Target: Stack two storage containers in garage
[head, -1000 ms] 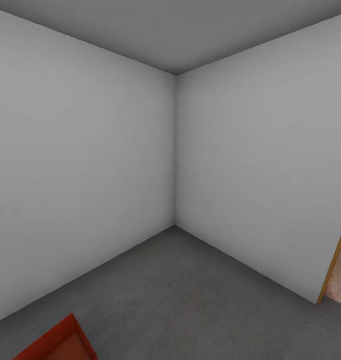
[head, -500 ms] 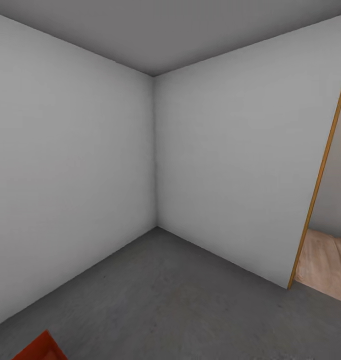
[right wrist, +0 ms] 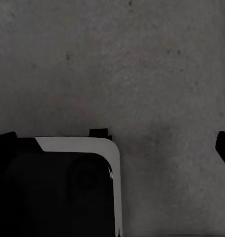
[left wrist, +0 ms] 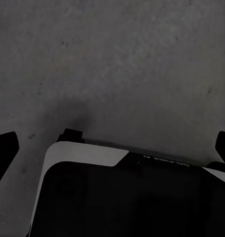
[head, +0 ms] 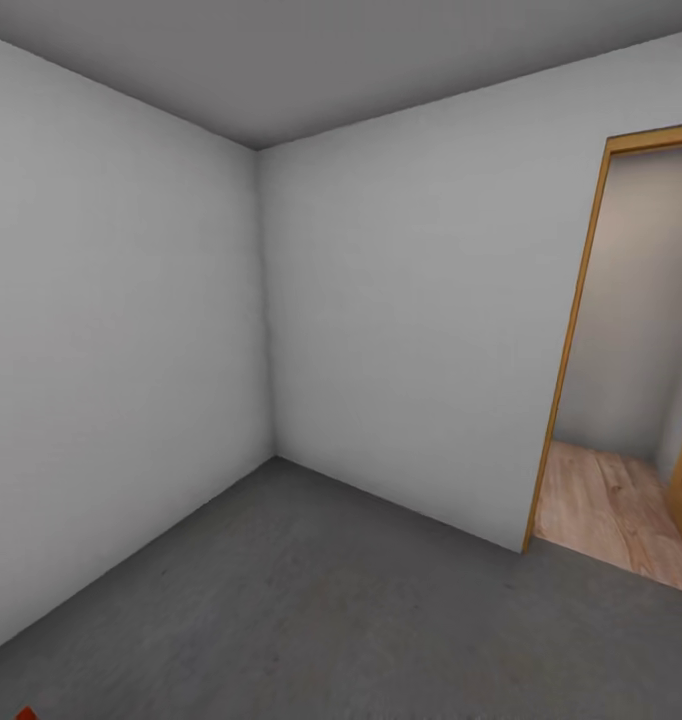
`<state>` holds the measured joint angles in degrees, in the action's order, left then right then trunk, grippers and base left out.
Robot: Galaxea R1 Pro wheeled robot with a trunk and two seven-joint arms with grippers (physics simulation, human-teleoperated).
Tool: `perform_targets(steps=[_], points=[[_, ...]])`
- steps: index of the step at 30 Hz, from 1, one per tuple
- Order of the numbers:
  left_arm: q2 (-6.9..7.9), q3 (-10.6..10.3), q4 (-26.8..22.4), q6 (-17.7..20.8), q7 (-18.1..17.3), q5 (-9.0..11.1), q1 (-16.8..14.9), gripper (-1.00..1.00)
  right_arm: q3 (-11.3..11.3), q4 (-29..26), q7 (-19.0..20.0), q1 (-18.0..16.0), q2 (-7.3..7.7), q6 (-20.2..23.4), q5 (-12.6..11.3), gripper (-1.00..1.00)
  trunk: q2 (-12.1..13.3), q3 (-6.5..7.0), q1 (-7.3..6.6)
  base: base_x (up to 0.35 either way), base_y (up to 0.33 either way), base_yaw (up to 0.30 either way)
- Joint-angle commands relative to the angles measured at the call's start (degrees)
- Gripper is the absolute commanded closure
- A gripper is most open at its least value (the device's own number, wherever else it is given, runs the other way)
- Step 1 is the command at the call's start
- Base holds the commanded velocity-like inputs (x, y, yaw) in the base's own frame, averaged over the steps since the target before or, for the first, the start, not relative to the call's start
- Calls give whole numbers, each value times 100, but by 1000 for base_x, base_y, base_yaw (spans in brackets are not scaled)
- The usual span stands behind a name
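Walls (head: pixel 121 350) of plain white-grey meet in a corner before us above the dark concrete floor (head: pixel 311 600); a wood-framed doorway (head: pixel 581 330) opens rightward; one container's red corner (head: pixel 25 714) peeks lower left; our left pincer (left wrist: pixel 112 143) and right pincer (right wrist: pixel 117 140) are spread, gripping nothing

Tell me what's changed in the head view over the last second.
The camera has swung right: the wall corner slid left and the doorway to the wood floor came into view. The orange container slipped almost out of frame, leaving a sliver at the bottom left edge. The grey concrete floor and bare walls look the same; nothing was picked up or let go.
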<state>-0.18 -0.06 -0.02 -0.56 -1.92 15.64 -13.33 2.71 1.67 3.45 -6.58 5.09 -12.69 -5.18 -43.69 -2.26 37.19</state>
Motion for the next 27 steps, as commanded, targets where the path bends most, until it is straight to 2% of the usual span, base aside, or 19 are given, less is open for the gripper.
perform_targets(steps=[1,27], points=[[1,-3,2,-6,-19,44,-3,-100,28,18,32,-10,1,-32,-57,-100,-8,-10,1,0,0,-292],[1,-3,2,-6,-19,44,-3,-100,28,18,33,-10,1,-32,-59,-100,-8,-10,1,0,0,-293]])
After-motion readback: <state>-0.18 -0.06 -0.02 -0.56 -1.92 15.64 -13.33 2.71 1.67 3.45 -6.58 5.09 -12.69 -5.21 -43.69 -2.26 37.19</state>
